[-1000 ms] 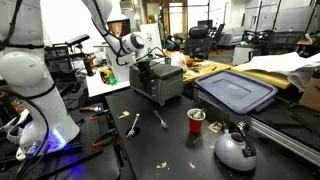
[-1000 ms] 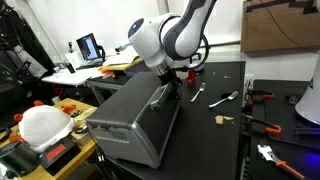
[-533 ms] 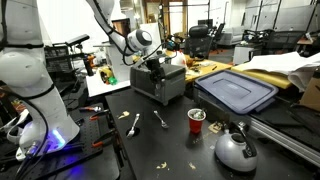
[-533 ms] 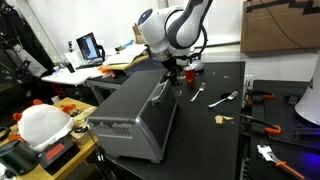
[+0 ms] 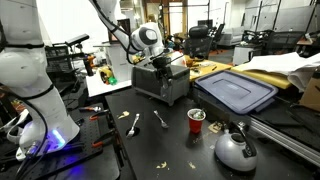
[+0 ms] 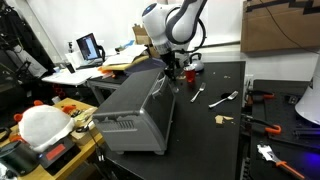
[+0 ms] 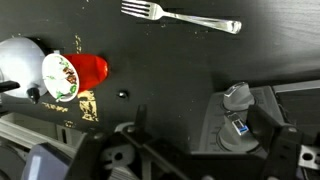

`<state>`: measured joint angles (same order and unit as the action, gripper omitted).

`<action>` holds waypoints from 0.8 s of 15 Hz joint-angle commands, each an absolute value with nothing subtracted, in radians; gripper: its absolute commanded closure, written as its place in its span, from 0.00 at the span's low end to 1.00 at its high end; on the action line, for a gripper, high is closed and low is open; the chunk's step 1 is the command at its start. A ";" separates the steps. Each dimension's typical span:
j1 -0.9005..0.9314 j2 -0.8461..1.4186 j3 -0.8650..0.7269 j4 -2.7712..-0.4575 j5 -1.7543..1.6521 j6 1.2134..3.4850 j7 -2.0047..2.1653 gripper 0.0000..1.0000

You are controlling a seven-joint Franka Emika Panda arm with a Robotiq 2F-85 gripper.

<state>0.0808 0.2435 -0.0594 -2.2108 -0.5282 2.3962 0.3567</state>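
A grey toaster oven [image 5: 162,84] stands on the black table [image 5: 175,150]; it also shows in the other exterior view [image 6: 130,108]. My gripper [image 5: 160,64] is at the oven's upper front edge, on the side with the knobs, as the exterior view from the oven's side [image 6: 172,72] also shows. In the wrist view the gripper [image 7: 210,150] is open, its dark fingers [image 7: 292,150] spread either side of the oven's control panel. Two round knobs [image 7: 238,97] lie between them. The gripper holds nothing.
A red cup [image 5: 196,121] [image 7: 85,72], a silver kettle [image 5: 235,148] [image 7: 20,65], and forks [image 5: 133,123] [image 7: 180,15] [image 6: 228,98] lie on the table. A blue bin lid [image 5: 237,90] is at the right. Small tools lie near the table edge [image 6: 268,125].
The arm has swung along the oven's front toward the knob side. The oven has shifted and turned a little with it.
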 commanded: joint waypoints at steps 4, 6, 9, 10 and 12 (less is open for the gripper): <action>-0.005 0.209 0.001 -2.214 -0.196 2.386 -0.090 0.00; -0.022 0.195 0.014 -2.216 -0.117 2.367 -0.192 0.00; -0.041 0.168 0.026 -2.217 -0.024 2.325 -0.313 0.00; -0.048 0.164 0.032 -2.214 0.009 2.305 -0.360 0.00; -0.055 0.167 0.034 -2.199 0.055 2.265 -0.429 0.00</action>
